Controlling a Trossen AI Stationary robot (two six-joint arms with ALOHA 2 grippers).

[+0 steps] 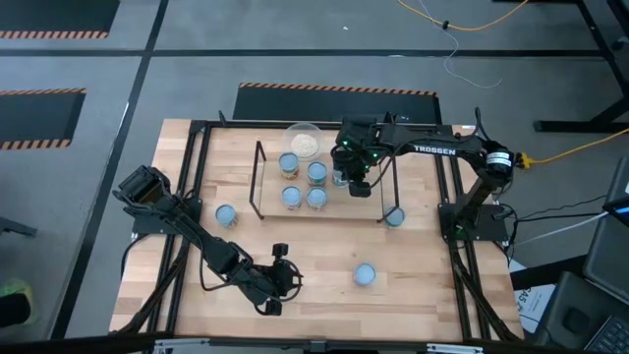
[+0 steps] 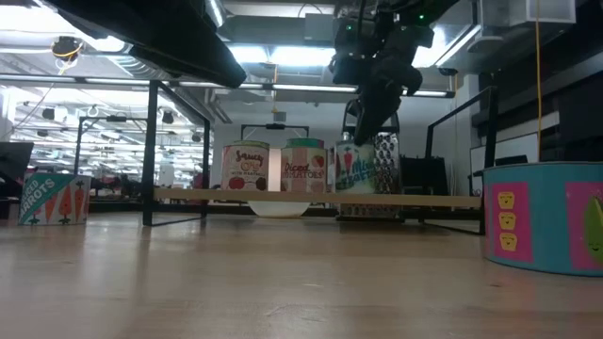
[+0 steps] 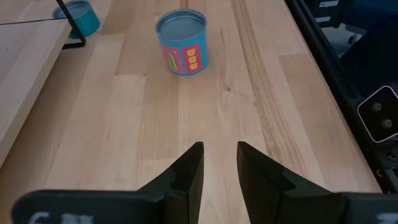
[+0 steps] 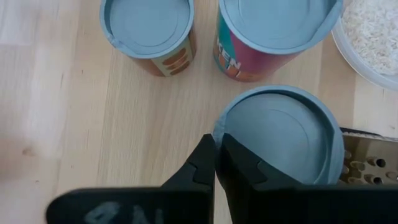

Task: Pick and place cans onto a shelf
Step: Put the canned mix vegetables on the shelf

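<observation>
The light-wood shelf (image 1: 324, 187) holds several cans: two in a far row (image 1: 288, 164) (image 1: 316, 172), two in a near row (image 1: 292, 197) (image 1: 316, 197), and one under my right gripper (image 4: 280, 134). My right gripper (image 1: 354, 183) hangs shut over that can's near rim, and the can stands upright on the shelf (image 2: 363, 168). Three more cans stand on the table (image 1: 225, 214) (image 1: 394, 216) (image 1: 365, 274). My left gripper (image 1: 280, 272) is open and empty near the table's front, pointing toward the can at the front right (image 3: 181, 42). My right gripper's shut fingertips (image 4: 214, 152) point down at the near rim (image 4: 219, 127) of the can's pale lid. The gripper itself hides the spot, so I cannot tell whether they touch it. The can stands upright on the shelf board.
A clear bowl with whitish contents (image 1: 303, 141) sits at the shelf's far edge. A perforated metal box (image 4: 367, 168) stands right beside the can under my right gripper. Black wire uprights (image 1: 259, 182) (image 1: 388, 192) frame the shelf's ends. Bare wood lies between the shelf and the table's front.
</observation>
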